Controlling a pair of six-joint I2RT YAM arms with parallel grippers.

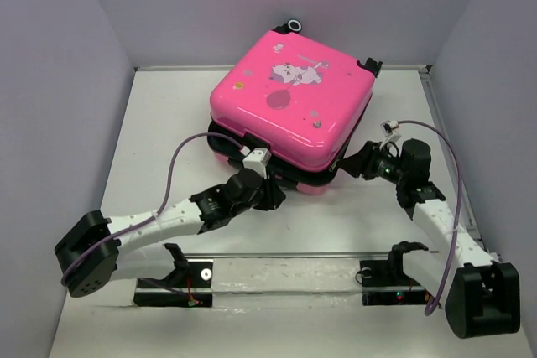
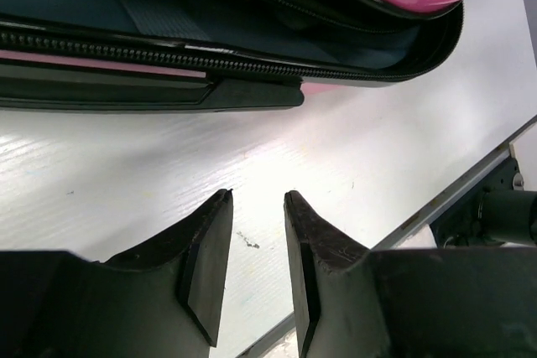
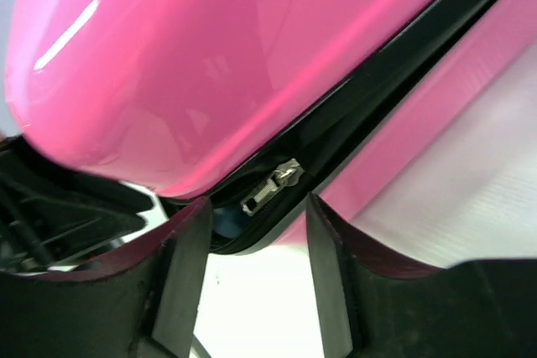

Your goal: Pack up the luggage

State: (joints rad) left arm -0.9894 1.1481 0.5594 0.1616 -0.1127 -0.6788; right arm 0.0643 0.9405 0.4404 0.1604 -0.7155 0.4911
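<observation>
The luggage (image 1: 294,98) is a hot-pink hard-shell suitcase lying flat at the back middle of the table. Its lid rests slightly ajar on the lower half. My left gripper (image 1: 270,196) is low at the case's front edge. In the left wrist view it (image 2: 258,200) stands open by a narrow gap over bare table, short of the black zipper track (image 2: 126,46). My right gripper (image 1: 350,163) is at the case's front right corner. In its wrist view it (image 3: 256,204) is open, with a metal zipper pull (image 3: 273,188) hanging in the dark seam just past the fingertips, ungripped.
A metal rail (image 1: 294,256) runs along the near table edge between the arm bases. Grey walls close in the left, back and right sides. The right arm's cable (image 1: 453,165) loops over the table's right side.
</observation>
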